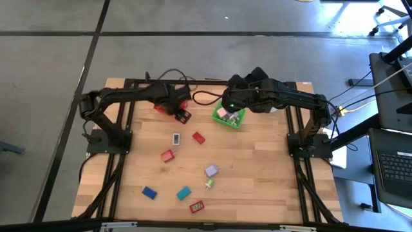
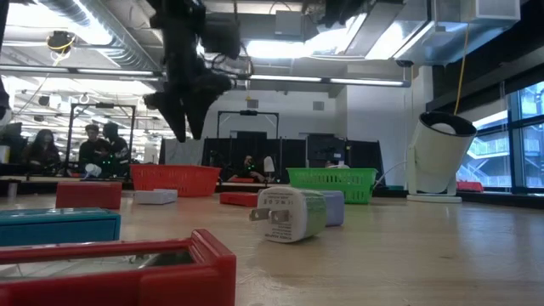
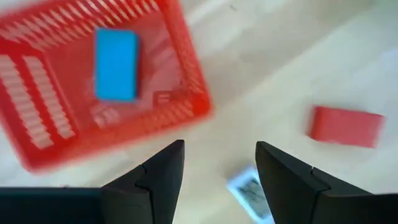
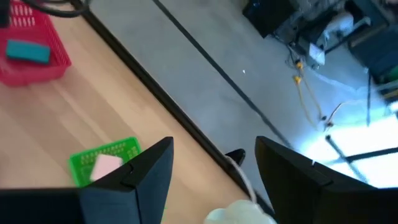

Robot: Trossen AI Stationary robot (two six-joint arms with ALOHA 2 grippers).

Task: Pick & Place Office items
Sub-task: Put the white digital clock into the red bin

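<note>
While your left claw (image 1: 182,116) hangs spread and empty beside the red basket (image 1: 172,105) at upper centre, your right claw (image 1: 226,107) hovers spread over the green basket (image 1: 229,117). The office items (image 1: 185,174) lie scattered across the bench (image 1: 257,167) at lower centre. No lettering is readable.

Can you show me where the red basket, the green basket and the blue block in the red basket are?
red basket (image 3: 186,74), left wrist view, right wall.
green basket (image 2: 331,178), low view, front wall.
blue block (image 3: 115,64), left wrist view, top face.
</note>
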